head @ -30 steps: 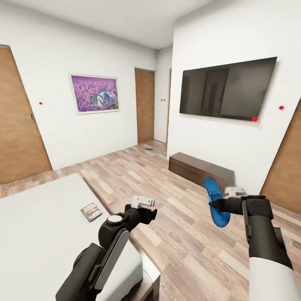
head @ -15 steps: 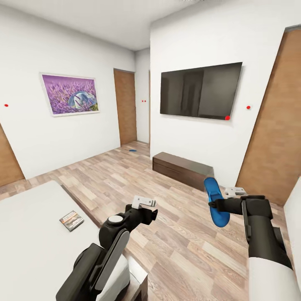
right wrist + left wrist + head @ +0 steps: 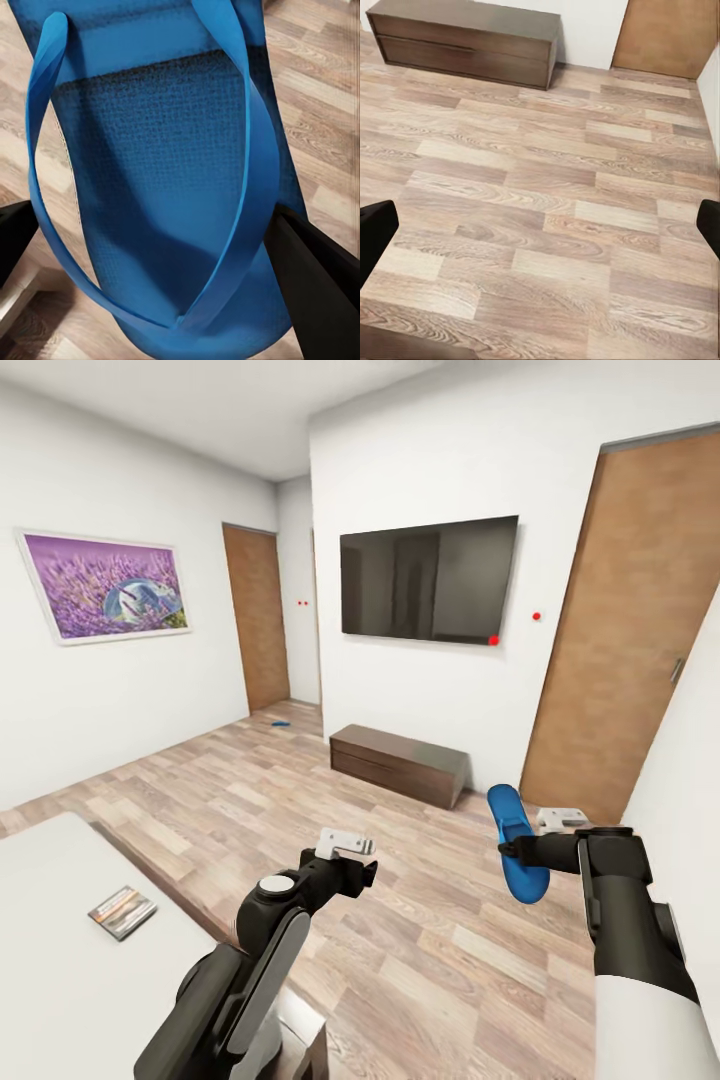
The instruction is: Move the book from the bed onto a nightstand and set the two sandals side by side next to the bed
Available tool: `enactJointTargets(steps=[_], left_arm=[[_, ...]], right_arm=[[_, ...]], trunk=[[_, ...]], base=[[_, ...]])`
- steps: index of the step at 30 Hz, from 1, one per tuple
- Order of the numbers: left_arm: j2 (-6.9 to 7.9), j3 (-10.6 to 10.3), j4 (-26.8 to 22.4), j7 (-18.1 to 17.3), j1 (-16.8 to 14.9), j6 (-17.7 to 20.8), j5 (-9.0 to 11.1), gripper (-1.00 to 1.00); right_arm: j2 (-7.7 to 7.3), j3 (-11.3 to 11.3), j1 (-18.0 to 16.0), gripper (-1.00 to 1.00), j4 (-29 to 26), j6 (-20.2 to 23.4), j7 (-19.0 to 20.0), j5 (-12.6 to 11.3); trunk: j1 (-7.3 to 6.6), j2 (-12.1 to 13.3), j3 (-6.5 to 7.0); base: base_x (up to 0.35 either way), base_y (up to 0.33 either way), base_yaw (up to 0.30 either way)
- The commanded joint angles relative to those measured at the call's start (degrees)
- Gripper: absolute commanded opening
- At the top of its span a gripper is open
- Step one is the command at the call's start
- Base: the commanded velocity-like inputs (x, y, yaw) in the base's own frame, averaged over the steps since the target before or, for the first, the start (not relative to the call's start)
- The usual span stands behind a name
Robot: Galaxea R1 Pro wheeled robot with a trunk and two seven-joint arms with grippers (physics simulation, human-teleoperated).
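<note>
My right gripper point(image 3: 512, 850) is shut on one bright blue sandal point(image 3: 517, 845) and holds it in the air over the wooden floor, its long side roughly upright. In the right wrist view the sandal's sole and strap point(image 3: 165, 172) sit between the black fingers point(image 3: 315, 270). The other sandal point(image 3: 281, 723) lies on the floor by the far doorway. The book point(image 3: 122, 911) rests on the bed point(image 3: 50, 960) at the lower left. My left gripper point(image 3: 362, 870) is open and holds nothing, hanging over bare floor just past the bed's corner point(image 3: 540, 229). A corner of the nightstand is in view beside the bed, behind my left arm.
A long low dark brown cabinet point(image 3: 400, 760) stands against the wall under a television point(image 3: 430, 580). A closed wooden door point(image 3: 620, 630) is to its right, and a white wall point(image 3: 690, 780) runs close by at the far right. Open wooden floor point(image 3: 250, 800) reaches the far doorway.
The whole view has swung to the right, so the bed, book, picture and television sit further left. Both arms keep their pose, and the sandal stays in the right gripper.
</note>
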Motion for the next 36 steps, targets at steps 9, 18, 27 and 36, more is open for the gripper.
enactJointTargets(steps=[9, 18, 27, 36], left_arm=[[0.00, -0.05, -0.04, 0.55, -0.03, 0.19, 0.62, 1.00], [0.00, -0.05, -0.04, 0.55, -0.03, 0.19, 0.62, 1.00], [0.00, -0.05, -0.04, 0.55, -0.03, 0.19, 0.62, 1.00], [0.00, -0.05, -0.04, 0.55, -0.03, 0.19, 0.62, 1.00]], right_arm=[[0.04, -0.01, -0.03, -1.00, -0.03, 0.14, 0.60, 0.49], [0.09, -0.02, -0.03, -1.00, -0.03, 0.14, 0.60, 0.49], [0.06, -0.02, -0.03, -1.00, -0.03, 0.14, 0.60, 0.49], [0.01, -0.02, -0.03, -1.00, -0.03, 0.14, 0.60, 0.49]], trunk=[[0.02, -0.05, -0.02], [0.02, -0.05, -0.02], [0.02, -0.05, -0.02], [0.02, -0.05, -0.02]], base=[[0.000, 0.000, -0.227], [0.000, 0.000, -0.216], [0.000, 0.000, -0.214], [0.000, 0.000, -0.213]])
